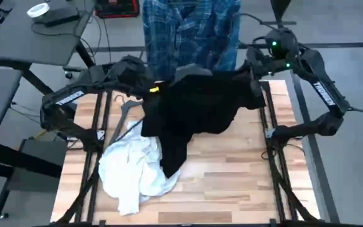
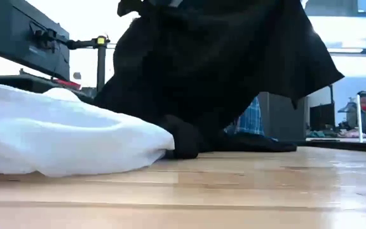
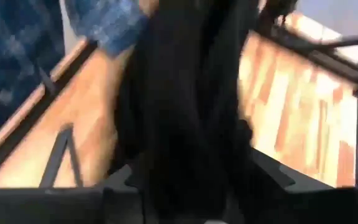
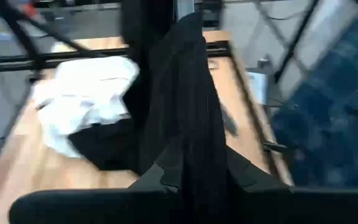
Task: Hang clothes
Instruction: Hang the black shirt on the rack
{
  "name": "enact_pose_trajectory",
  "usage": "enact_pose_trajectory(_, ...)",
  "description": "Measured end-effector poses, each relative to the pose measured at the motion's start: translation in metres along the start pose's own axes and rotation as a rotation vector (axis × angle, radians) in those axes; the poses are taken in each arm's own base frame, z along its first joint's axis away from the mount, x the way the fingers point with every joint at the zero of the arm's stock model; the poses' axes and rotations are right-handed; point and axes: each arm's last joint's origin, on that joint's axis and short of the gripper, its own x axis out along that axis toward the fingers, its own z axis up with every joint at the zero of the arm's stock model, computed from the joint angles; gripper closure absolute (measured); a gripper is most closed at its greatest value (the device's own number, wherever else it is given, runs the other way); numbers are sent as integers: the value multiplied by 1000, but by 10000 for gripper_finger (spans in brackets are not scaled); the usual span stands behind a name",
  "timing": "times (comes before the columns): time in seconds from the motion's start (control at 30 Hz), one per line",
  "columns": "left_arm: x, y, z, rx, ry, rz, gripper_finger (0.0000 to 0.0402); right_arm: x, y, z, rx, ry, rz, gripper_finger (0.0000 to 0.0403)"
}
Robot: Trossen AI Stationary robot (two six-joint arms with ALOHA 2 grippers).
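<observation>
The right end effector (image 4: pixel 188 177) pinches the black top (image 1: pixel 197 107); the left end effector (image 3: pixel 185 186) is spread around it. The white top (image 1: pixel 131 167) lies on the bench (image 1: pixel 232 176) beneath, with the plaid shirt (image 1: pixel 191 31) behind.

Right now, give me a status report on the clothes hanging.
Both grippers at the table's far end, right gripper shut on the black top, lifted between the arms. Plaid shirt already hung behind. White top still on the table, black hem draped beside it.

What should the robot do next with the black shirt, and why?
Probably lift the black top a bit higher. Both grippers, left and right, have its cloth between their fingers, yet its bottom end drags on the table, touching the white top.
</observation>
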Motion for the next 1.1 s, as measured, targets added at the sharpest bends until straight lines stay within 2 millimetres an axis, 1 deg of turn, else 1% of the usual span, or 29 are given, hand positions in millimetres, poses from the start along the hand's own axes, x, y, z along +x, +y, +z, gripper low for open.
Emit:
enact_pose_trajectory(0.13,-22,-6,19,44,-248,-43,256,0,-6,2,20,-28,-31,373)
enact_pose_trajectory(0.23,-36,-5,24,55,-335,-10,256,-3,-15,7,34,-91,-82,373)
enact_pose_trajectory(0.33,-44,0,29,23,-414,51,256,-6,-21,12,44,-149,-119,373)
enact_pose_trajectory(0.47,-52,2,49,10,-631,33,256,0,-26,10,65,-123,-112,373)
enact_pose_trajectory(0.53,-50,2,56,32,-703,32,256,5,-26,9,63,-108,-97,373)
enact_pose_trajectory(0.6,-44,5,61,36,-740,64,256,8,-24,11,53,-112,-82,373)
enact_pose_trajectory(0.77,-20,16,67,11,-736,156,256,9,-22,12,40,-123,-65,373)
enact_pose_trajectory(0.83,-11,18,70,10,-753,156,256,10,-21,13,36,-125,-64,373)
enact_pose_trajectory(0.9,-7,17,74,15,-799,143,256,10,-21,13,35,-126,-64,373)
enact_pose_trajectory(1.1,-17,14,82,71,-922,186,256,9,-22,13,39,-125,-69,373)
